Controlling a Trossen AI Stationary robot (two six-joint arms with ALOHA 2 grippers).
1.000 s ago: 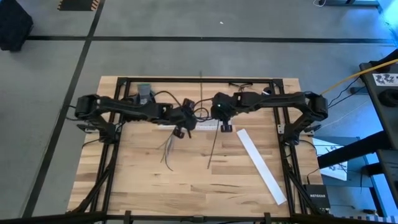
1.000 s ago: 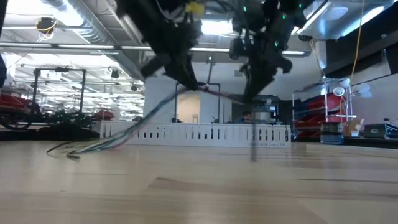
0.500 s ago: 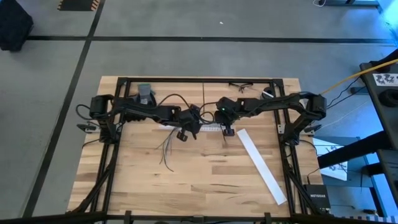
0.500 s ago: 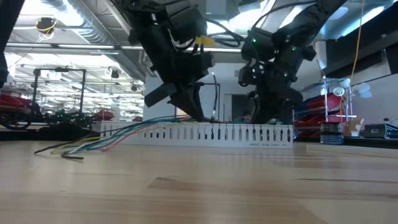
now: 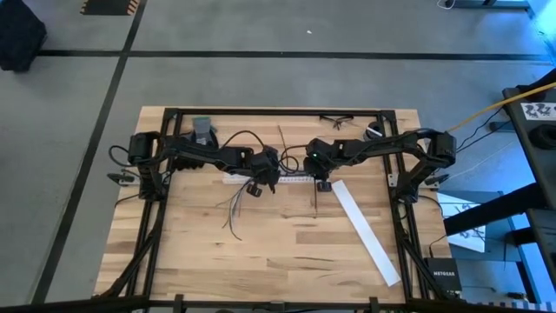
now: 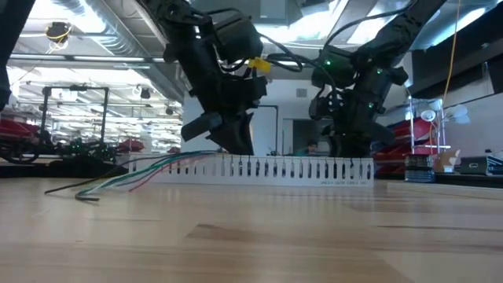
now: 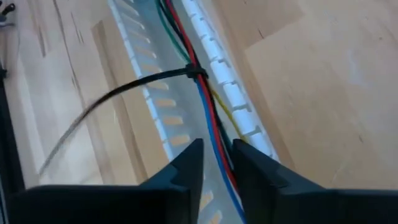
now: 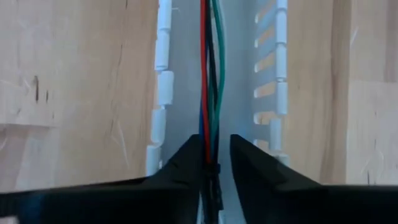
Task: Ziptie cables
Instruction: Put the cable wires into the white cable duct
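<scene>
Cables: a bundle of red, green, blue and dark wires (image 7: 208,112) lies lengthwise inside the white slotted channel (image 5: 280,179) near the middle of the wooden table (image 5: 278,252); its loose ends spill out of the channel's left end and fan across the wood toward the front (image 5: 233,209).

Ziptie: one black strip (image 7: 134,87) is looped around the bundle inside the channel, its head sitting on top of the wires and its long tail arching out over the channel wall and the table.

Left gripper: it (image 7: 216,163) hangs low over the channel's left part, fingers a narrow gap apart, straddling the wires without pinching them; in the low view it (image 6: 228,141) sits just above the channel's teeth.

Right gripper: it (image 8: 215,158) hangs over the channel's right part, fingers likewise slightly parted on either side of the bundle; whether they touch the wires cannot be told.

Channel lid: a long white flat strip (image 5: 365,231) lies diagonally on the table's right half, apart from the channel.

Background: a grey glove lies at the table's back left.
</scene>
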